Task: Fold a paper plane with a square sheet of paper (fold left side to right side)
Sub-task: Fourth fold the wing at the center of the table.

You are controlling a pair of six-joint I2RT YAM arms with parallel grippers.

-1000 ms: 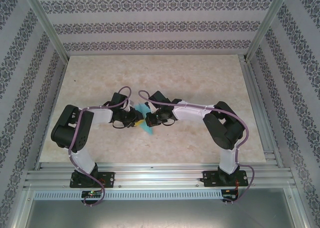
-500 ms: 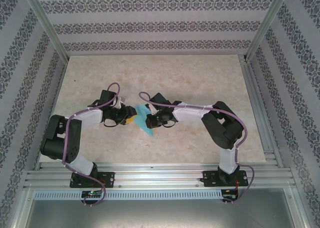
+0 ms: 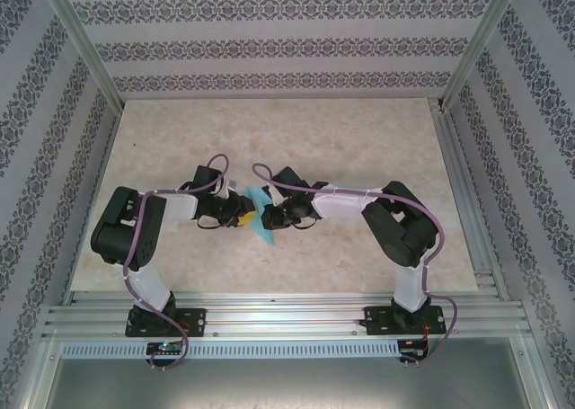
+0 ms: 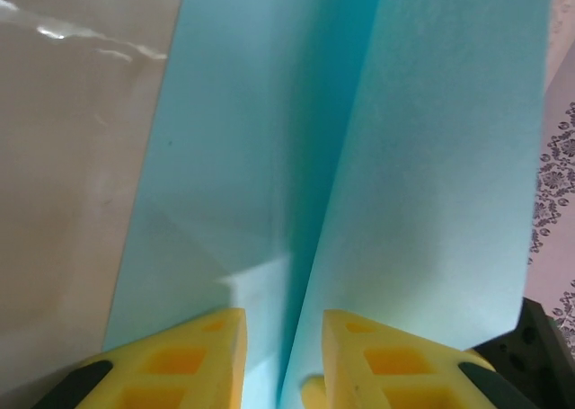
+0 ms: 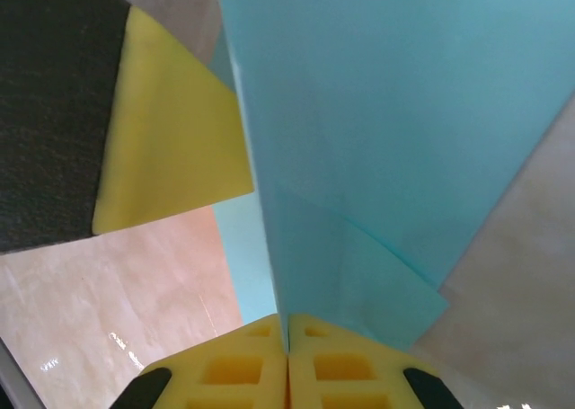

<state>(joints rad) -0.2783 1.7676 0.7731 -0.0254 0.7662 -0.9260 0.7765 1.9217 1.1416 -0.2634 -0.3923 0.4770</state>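
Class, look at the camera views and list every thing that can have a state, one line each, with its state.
paper plane: partly folded, with a deep crease between two flaps.
left gripper: open, with one finger on either side of the crease.
right gripper: shut, pinching the paper plane.

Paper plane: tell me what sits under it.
Beige table shows around and below the paper plane, held at its edge by the right pincer. The table straight beneath the paper is covered.
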